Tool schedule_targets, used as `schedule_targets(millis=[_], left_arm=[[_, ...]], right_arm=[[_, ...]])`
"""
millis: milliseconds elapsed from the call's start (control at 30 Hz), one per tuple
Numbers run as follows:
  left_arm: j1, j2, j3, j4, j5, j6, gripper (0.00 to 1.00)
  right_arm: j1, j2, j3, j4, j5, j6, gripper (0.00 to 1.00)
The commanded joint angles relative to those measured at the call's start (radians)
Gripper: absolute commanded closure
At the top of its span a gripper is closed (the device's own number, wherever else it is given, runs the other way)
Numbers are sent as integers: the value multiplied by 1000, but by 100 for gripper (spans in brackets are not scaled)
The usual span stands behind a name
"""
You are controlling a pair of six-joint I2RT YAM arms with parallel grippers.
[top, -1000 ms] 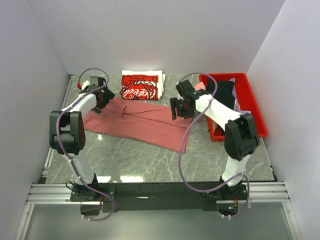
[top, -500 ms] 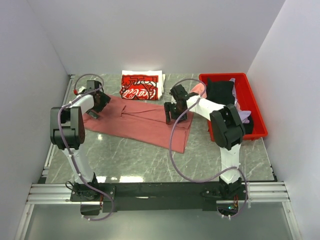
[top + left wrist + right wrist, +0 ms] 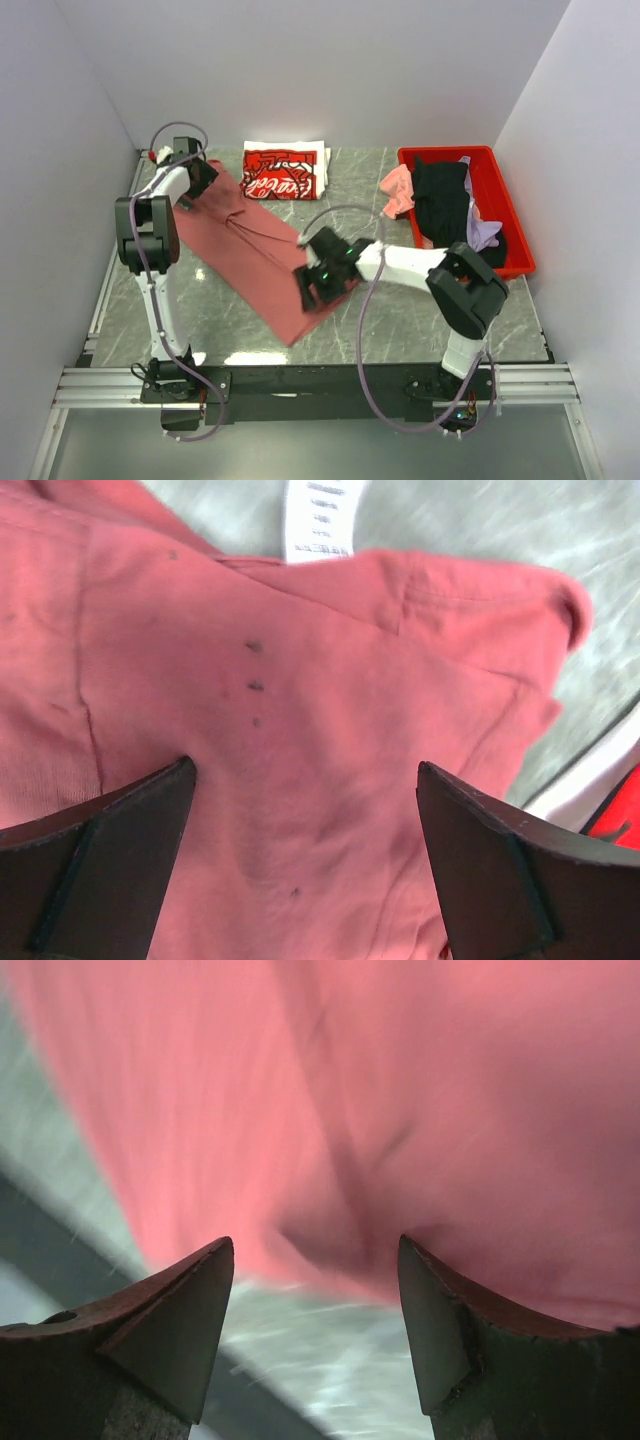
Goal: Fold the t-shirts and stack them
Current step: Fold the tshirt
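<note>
Marble table (image 3: 420, 330) carries two shirts: your dusty-rose shirt (image 3: 255, 250) stretched diagonally, with one folded red-and-white shirt (image 3: 283, 172) behind it. Three more shirts (image 3: 440, 200) fill the one red bin (image 3: 440, 151). Your left gripper (image 3: 305, 770) and right gripper (image 3: 315, 1243) both gape wide on the rose cloth.

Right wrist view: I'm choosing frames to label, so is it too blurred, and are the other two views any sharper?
Right wrist: the rose shirt is smeared by motion blur, though the fingers are crisp. Left wrist: sharp, seams and the white tag clear. Top external: sharp and evenly lit, with faint glare on the table.
</note>
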Motion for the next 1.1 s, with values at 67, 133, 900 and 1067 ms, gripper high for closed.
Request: schedule_targets(millis=[67, 133, 900, 1067], left_arm=[[23, 177, 200, 7, 107, 196, 1], [23, 223, 287, 7, 206, 267, 1], [-87, -499, -133, -107, 98, 224, 1], [-211, -836, -626, -102, 26, 34, 0]], right_arm=[[163, 13, 46, -25, -115, 68, 26], [186, 45, 121, -22, -143, 53, 26], [-19, -176, 119, -28, -19, 30, 14], [-68, -229, 56, -15, 36, 43, 12]])
